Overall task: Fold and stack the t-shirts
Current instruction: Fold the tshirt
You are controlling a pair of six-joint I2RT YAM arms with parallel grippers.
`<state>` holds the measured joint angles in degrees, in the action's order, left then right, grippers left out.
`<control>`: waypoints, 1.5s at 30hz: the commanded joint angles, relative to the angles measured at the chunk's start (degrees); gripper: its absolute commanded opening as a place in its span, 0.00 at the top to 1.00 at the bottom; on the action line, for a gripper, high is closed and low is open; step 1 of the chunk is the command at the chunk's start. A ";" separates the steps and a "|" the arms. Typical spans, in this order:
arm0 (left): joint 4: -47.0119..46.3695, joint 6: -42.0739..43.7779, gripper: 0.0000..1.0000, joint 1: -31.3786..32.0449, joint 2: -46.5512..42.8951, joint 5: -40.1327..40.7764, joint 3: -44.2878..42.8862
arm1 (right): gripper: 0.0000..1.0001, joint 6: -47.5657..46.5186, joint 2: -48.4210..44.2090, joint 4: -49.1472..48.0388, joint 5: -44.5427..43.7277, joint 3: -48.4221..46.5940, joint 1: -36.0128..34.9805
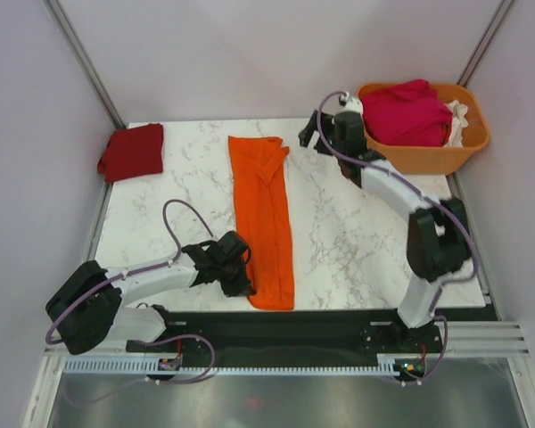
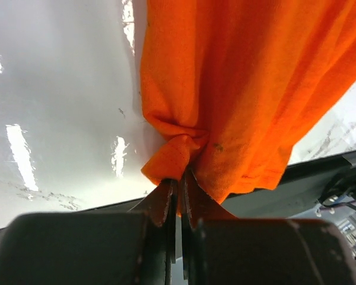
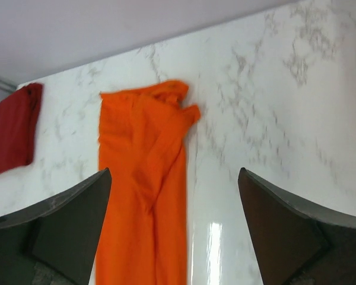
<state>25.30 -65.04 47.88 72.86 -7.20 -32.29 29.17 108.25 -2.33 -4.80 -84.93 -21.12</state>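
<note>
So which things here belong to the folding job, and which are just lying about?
Job: orange t-shirt, pinched in the left hand; folded dark red t-shirt; magenta t-shirt and white t-shirt in the orange basket.
Lying about: orange basket; marble table.

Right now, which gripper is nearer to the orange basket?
Right. The right gripper hangs open just beside the basket, at the far side of the table. The left gripper is far from it, at the near edge, shut on the orange t-shirt.
</note>
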 commanded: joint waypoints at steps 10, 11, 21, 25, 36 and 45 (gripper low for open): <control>-1.13 -6.42 0.97 4.24 -1.31 5.18 4.08 | 0.12 17.23 -46.88 9.00 10.25 51.86 -16.74; -1.13 -7.03 0.96 4.42 -2.27 5.53 4.34 | 0.12 18.46 -48.55 10.14 9.90 54.75 -19.54; 0.09 -6.25 0.18 6.79 -12.21 9.75 7.07 | 0.15 32.27 -53.15 6.46 5.16 66.30 -36.52; 4.38 -4.67 0.26 6.88 -13.89 11.16 6.63 | 0.15 33.15 -49.46 6.11 2.08 64.36 -40.83; 26.02 -8.26 0.77 11.53 -20.90 12.57 -5.86 | 0.14 32.36 -46.11 5.05 0.84 63.48 -41.37; 27.01 -6.80 0.39 14.35 -25.76 18.17 -3.65 | 0.14 32.36 -44.44 3.03 1.28 63.65 -41.37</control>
<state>51.42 -72.84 61.56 46.94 4.97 -36.18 61.32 62.87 2.22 -2.02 -20.43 -62.15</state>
